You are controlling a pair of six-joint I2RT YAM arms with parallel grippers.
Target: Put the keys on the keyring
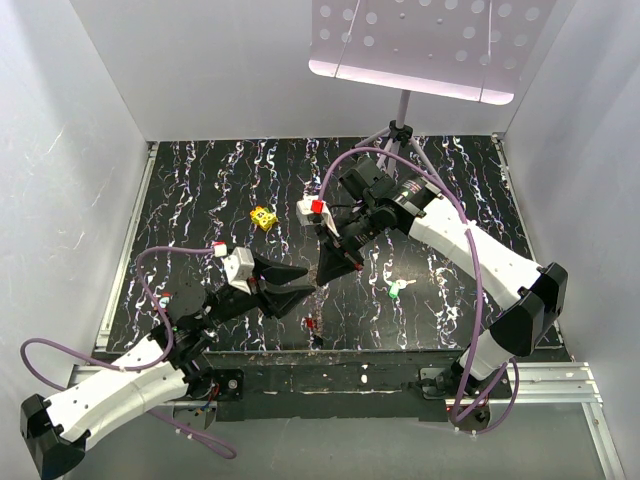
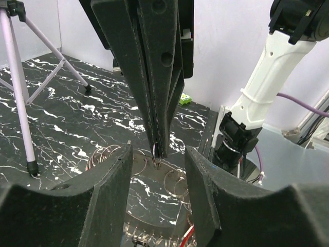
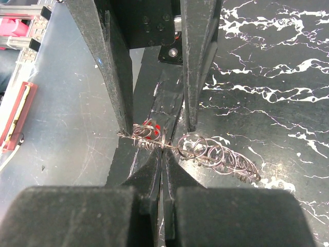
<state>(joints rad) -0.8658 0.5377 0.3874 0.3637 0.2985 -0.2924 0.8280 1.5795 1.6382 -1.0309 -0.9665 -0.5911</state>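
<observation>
**Item 1 – R gripper** (image 3: 163,153): fingers pressed tight together, pinching the keyring (image 2: 156,150) wire at the very tips. Points more sideways than down, high over mid-table.

**Item 2 – L gripper** (image 1: 308,282): jaws spread, straddling the R gripper's tips from the opposite side. One L finger (image 3: 119,77) ends just beside the wire loops; can't tell if it touches.

**Item 3 – keyring:** thin silvery loop, held betw. the two arms. It sits partway along a chain of rings (image 3: 221,157) that trails off sideways over the table (image 1: 200,200).

**Item 4 – keys:**
- Green-headed key (image 1: 398,291): flat on table, well apart from the rings, on the right arm's side.
- Small red piece (image 1: 313,324): near front edge, prob. a red key head, too small to be sure.

**Item 5 – misc.:**
- Yellow block (image 1: 263,217): beyond the L gripper, apart from it.
- Grey tripod stand (image 1: 402,135): at back, w/ perforated plate (image 1: 420,40) on top.
</observation>
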